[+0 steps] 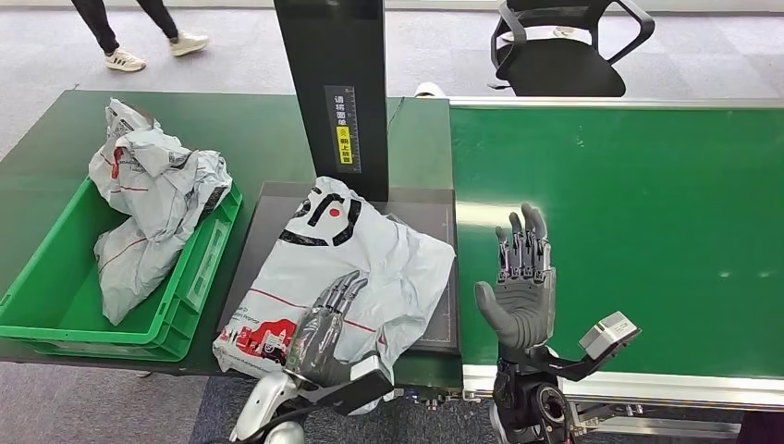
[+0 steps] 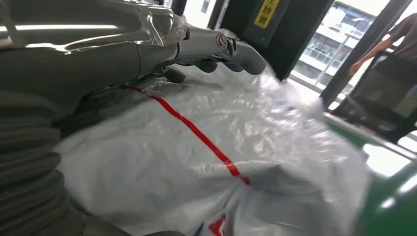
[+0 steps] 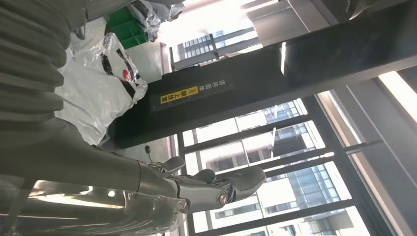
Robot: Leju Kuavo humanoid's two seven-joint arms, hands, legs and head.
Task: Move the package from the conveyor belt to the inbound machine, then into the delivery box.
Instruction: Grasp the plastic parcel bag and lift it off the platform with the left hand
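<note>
One hand [image 1: 325,335] seemingly on package [image 1: 344,268]

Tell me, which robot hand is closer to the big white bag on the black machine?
Left. The left hand rests on the white package lying on the inbound machine. The right hand is open over the green conveyor belt, beside the package, not touching it.

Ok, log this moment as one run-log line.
stage: package on inbound machine | left hand: rests on package | right hand: open above conveyor belt | delivery box: holds other bags
</note>
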